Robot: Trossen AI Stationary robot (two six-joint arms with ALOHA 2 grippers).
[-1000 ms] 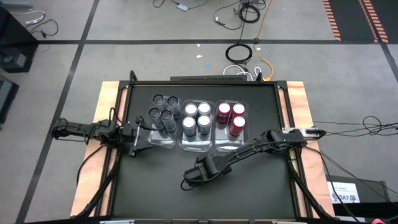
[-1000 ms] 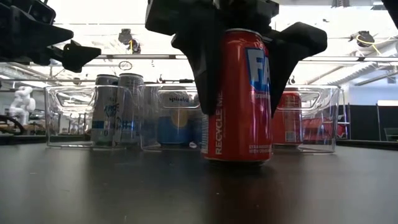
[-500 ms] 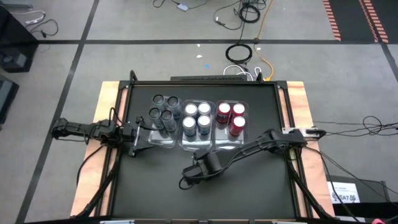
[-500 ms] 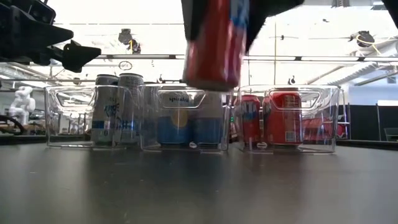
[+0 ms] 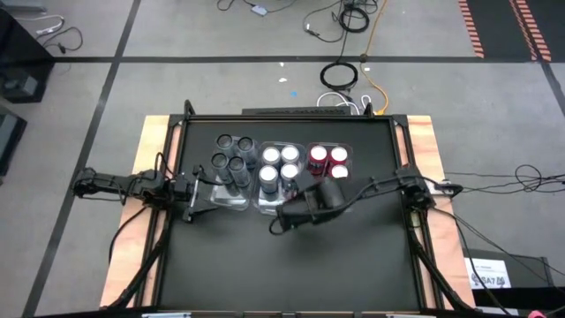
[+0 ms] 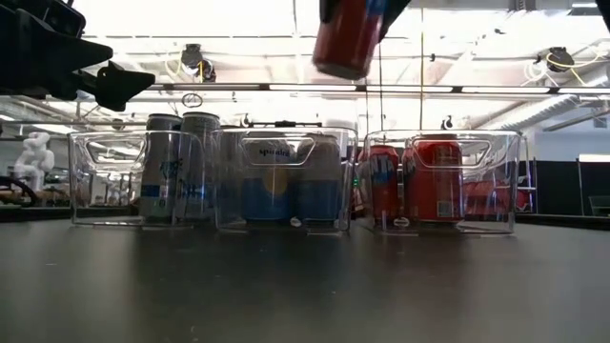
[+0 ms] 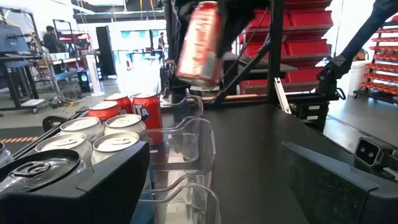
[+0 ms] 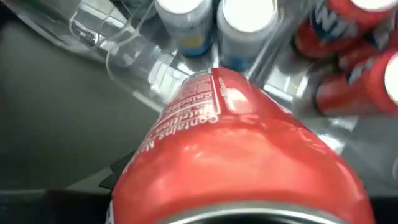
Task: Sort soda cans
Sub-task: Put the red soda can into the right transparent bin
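My right gripper hangs over the near edge of the clear bins, shut on a red soda can. The can also shows in the left wrist view and fills the right wrist view. Dark grey cans stand upright in the left bin, blue-silver cans in the middle bin and red cans in the right bin. My left gripper is open and waits at the left bin's near left corner. My right gripper holds the red can by its upper body, pinched between the two fingers, which come from above. The can is lifted high clear of the table and tilted, its lower end hanging free. The picture's top edge cuts off the fingers in the low view.
The three clear bins stand side by side across the middle of the black table. Bare table lies on their near side. Wooden strips run along the left and right edges.
My right gripper has lifted the red can off the table, where it stood upright near the middle. It has carried the can up and toward the far edge, as far as the bins' near walls. The can has tipped from upright to tilted.
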